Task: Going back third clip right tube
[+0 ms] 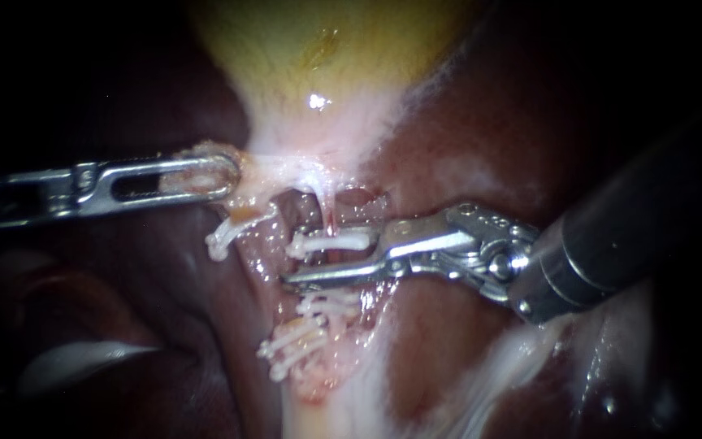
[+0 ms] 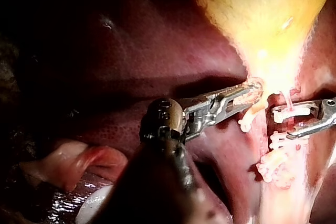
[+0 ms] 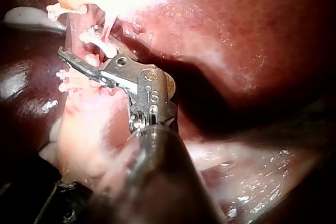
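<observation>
Open-jawed, the right instrument [image 1: 333, 260] shows a clear gap between its silver jaws and grips nothing. A slim white plastic clip [image 1: 331, 241] sits on the thin pale right tube [image 1: 324, 202]. Its long axis lies level across the endoscope view, crosswise to the tube. One end points at the upper jaw's tip, and the lower jaw passes just beneath it. More white clips [image 1: 306, 333] sit lower on the same stalk. The left instrument [image 1: 223, 175] is clenched on pale tissue at the neck of the yellow gallbladder [image 1: 343, 49]. Dark red liver [image 1: 465, 146] lies all around.
</observation>
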Robot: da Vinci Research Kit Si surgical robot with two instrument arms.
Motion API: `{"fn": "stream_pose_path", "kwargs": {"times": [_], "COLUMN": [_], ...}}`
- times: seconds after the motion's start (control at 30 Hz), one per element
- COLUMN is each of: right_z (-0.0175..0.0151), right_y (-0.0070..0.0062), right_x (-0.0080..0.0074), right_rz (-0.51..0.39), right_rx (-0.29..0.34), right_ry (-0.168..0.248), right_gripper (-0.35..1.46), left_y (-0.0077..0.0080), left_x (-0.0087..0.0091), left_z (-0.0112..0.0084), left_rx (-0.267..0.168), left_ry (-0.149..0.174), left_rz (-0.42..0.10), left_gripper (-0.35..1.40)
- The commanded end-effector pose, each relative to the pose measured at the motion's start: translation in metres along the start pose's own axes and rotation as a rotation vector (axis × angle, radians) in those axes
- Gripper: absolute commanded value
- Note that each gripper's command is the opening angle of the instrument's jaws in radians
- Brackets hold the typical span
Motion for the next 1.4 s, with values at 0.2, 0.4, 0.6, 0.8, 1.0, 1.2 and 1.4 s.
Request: {"fn": "stream_pose_path", "kwargs": {"times": [0.2,0.4,0.6,0.8,1.0,1.2,1.4], "right_z": [-0.0008,-0.0018,-0.0039,-0.0077,-0.0114,-0.0136,-0.0142], "right_y": [0.0014,0.0020,0.0016,0.0006,-0.0018,-0.0039,-0.0041], "right_x": [-0.0007,-0.0012,-0.0015,-0.0012,0.0011,0.0024,0.0022], "right_rz": [-0.052,-0.090,-0.174,-0.289,-0.396,-0.478,-0.515], "right_rx": [-0.023,-0.031,-0.055,-0.073,-0.068,-0.056,-0.050], "right_ry": [-0.001,-0.006,-0.038,-0.086,-0.097,-0.105,-0.111], "right_gripper": [0.50,0.50,0.50,0.50,0.50,0.50,0.50], "left_y": [-0.0001,-0.0001,-0.0002,-0.0003,-0.0003,-0.0003,0.0001], "left_x": [0.0000,0.0000,0.0001,0.0001,0.0001,0.0001,0.0001], "left_z": [0.0000,-0.0001,-0.0001,-0.0002,-0.0003,-0.0002,0.0003], "left_rx": [-0.001,-0.003,-0.003,-0.003,-0.003,-0.003,-0.004], "left_ry": [-0.001,0.002,0.002,0.001,0.002,0.002,0.004], "left_rz": [-0.006,-0.005,-0.005,-0.005,-0.005,-0.005,-0.005], "left_gripper": [-0.35,-0.35,-0.35,-0.35,-0.35,-0.35,-0.35]}}
